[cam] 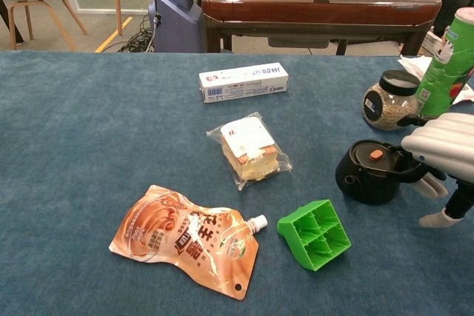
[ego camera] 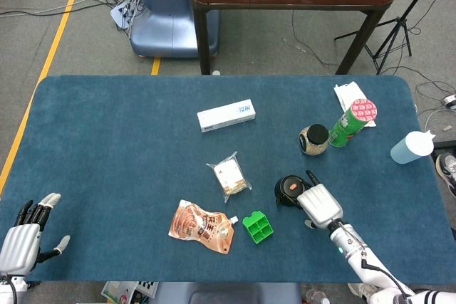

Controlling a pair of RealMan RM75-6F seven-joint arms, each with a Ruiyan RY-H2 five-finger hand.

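Right hand (ego camera: 319,204) is at roughly 4 o'clock on the blue table (ego camera: 107,140), fingers curled at the right side of the black round container (ego camera: 288,190); in the chest view the fingertips (cam: 415,172) sit by its handle and the thumb hangs low at 5 o'clock of it, touching the cloth. It looks like a grip in progress, but I can't tell from either view whether the grasp is actually closed on the container or just touching it. The container stands upright on the table, orange button on its lid facing up. Around it: green divided tray (ego camera: 257,227) just beside at 7 o'clock, wrapped sandwich (ego camera: 229,177) at 9 o'clock, orange spout pouch (ego camera: 201,227) further out at 8 o'clock, grain jar (ego camera: 313,139) at 1 o'clock with the green chip can (ego camera: 353,123) leaning beside it, white toothpaste box (ego camera: 226,115) well apart at 11 o'clock. Clear squeeze bottle (ego camera: 411,147) sits near the table's right edge at 3 o'clock. Left hand (ego camera: 25,236) is at the near-left corner, 8 o'clock on the table, fingers spread and straight, holding nothing, well apart from every object.
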